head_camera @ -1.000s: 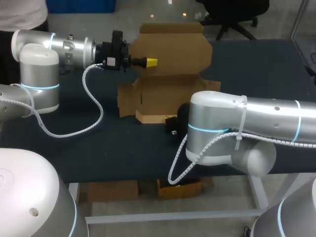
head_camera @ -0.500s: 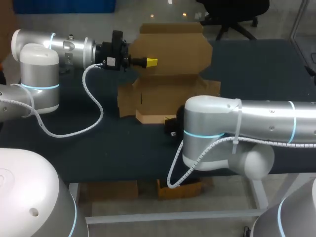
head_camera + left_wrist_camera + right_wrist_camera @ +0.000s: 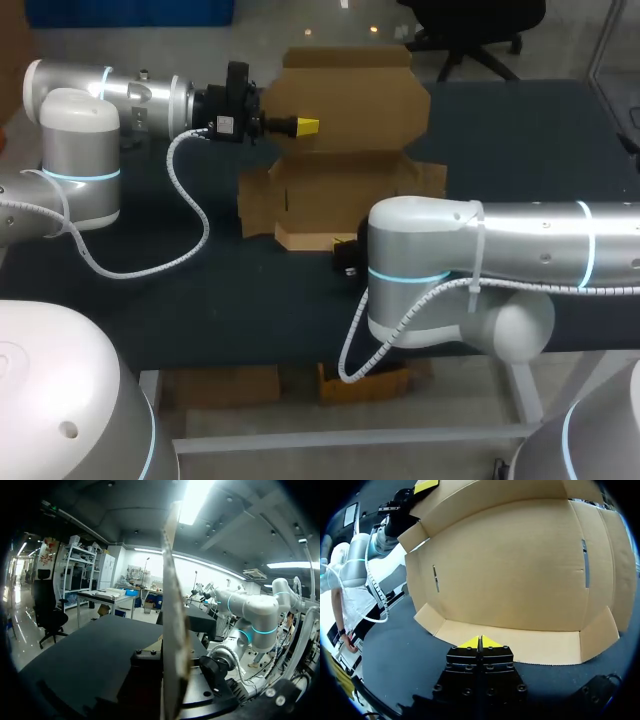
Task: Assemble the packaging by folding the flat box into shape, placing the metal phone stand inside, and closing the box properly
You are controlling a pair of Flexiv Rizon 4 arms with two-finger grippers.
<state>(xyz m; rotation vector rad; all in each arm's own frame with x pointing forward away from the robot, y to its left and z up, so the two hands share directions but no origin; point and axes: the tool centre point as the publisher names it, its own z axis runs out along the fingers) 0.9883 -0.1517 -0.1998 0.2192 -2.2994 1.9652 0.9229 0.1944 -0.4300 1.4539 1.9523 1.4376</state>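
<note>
The brown cardboard box lies partly folded at the table's middle, with its lid panel standing upright. My left gripper is shut on that panel's left edge. In the left wrist view the cardboard runs edge-on between its jaws. My right arm lies across the front and hides most of its own gripper in the head view. In the right wrist view my right gripper is shut and empty, tips at the raised front flap. No metal phone stand shows in any view.
The dark table stretches bare to the right of the box. A white cable from my left arm loops over the table left of the box. Small side flaps stand up at the box's corners.
My right arm's elbow has shifted a little to the left, toward the box. The left arm and the lid panel have kept still.
</note>
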